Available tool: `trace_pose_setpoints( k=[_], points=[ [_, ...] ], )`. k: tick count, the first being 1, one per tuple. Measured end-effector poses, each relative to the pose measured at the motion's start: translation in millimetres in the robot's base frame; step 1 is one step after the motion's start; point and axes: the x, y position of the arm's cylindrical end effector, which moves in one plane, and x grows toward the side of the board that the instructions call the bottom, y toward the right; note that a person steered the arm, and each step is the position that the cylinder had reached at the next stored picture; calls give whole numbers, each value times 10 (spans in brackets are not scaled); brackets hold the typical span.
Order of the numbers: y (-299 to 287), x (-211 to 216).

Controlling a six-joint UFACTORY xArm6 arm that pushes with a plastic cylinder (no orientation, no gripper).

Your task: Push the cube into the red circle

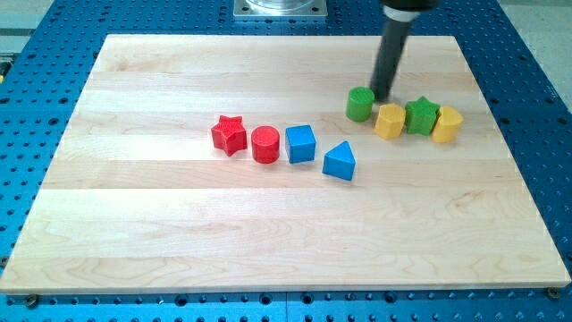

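A blue cube (301, 143) sits near the board's middle, just right of a red cylinder (265, 144), almost touching it. A red star (230, 134) lies left of the cylinder. My tip (382, 97) is at the view's upper right, just right of and behind a green cylinder (359, 104), far from the cube.
A blue triangular block (340, 161) lies right of the cube. A yellow hexagon block (390, 121), a green star (421, 115) and a yellow block (447, 124) form a row at the right. The wooden board (179, 241) rests on a blue perforated table.
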Motion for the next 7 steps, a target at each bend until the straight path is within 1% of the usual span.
trace_pose_setpoints(
  k=[1,2,3,4,5,6,7],
  points=[
    [-283,358],
    [-5,676],
    [-470,673],
    [-561,783],
    [-561,801],
    [-584,1075],
    [-680,1129]
  ],
)
